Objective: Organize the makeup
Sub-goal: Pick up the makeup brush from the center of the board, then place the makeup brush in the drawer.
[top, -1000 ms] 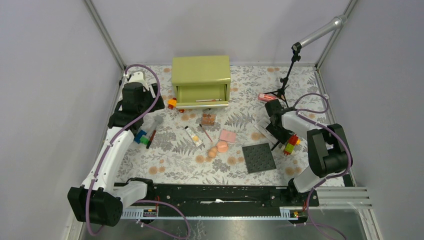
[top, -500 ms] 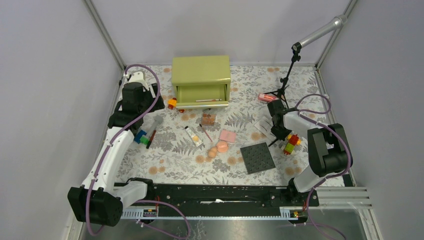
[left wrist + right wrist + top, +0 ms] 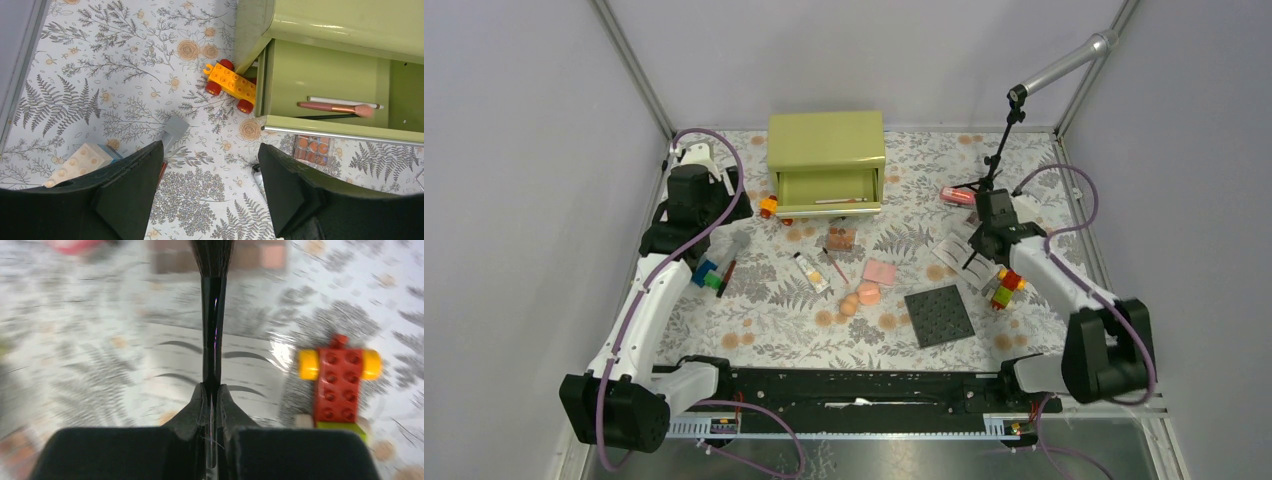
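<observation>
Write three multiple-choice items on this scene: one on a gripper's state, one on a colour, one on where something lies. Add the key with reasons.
1. The right gripper is:
A. wide open
B. shut on the black brush
C. shut on nothing

2. The toy car is mainly:
A. blue
B. orange
C. white

3. The pink-handled brush lies:
A. on the toy car
B. in the right gripper
C. in the open drawer

Key:
1 B, the right wrist view shows both fingers pressed against the black handle.
2 B, its studded body is orange, with red wheels.
3 C, the left wrist view shows it lying across the drawer's green floor beside a thin pencil.
</observation>
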Controlling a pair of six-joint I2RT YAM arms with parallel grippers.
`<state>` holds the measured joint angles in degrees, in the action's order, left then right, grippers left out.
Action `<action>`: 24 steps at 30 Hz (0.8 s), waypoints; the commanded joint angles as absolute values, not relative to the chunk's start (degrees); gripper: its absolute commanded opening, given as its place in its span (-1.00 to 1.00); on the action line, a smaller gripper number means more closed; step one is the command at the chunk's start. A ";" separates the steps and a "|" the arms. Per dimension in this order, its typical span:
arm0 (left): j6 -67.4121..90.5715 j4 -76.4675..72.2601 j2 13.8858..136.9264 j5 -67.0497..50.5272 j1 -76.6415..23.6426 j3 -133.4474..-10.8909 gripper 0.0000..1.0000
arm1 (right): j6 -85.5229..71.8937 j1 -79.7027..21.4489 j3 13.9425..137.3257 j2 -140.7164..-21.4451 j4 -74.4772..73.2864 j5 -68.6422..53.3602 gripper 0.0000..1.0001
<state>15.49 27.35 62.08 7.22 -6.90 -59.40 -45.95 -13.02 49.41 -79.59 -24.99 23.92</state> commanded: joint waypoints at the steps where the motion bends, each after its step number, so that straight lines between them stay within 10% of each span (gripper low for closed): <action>1: 16.04 25.05 60.73 6.42 -6.50 -59.33 0.55 | -36.06 -12.78 44.02 -69.35 -8.05 9.84 -1.00; 17: 16.22 25.05 61.00 6.33 -6.42 -59.24 0.55 | 0.39 -33.39 53.55 -82.12 32.26 -13.87 -1.00; 24: 16.17 25.05 61.03 6.33 -6.42 -59.17 0.54 | 32.15 -33.83 68.18 -89.92 16.92 -38.82 -1.00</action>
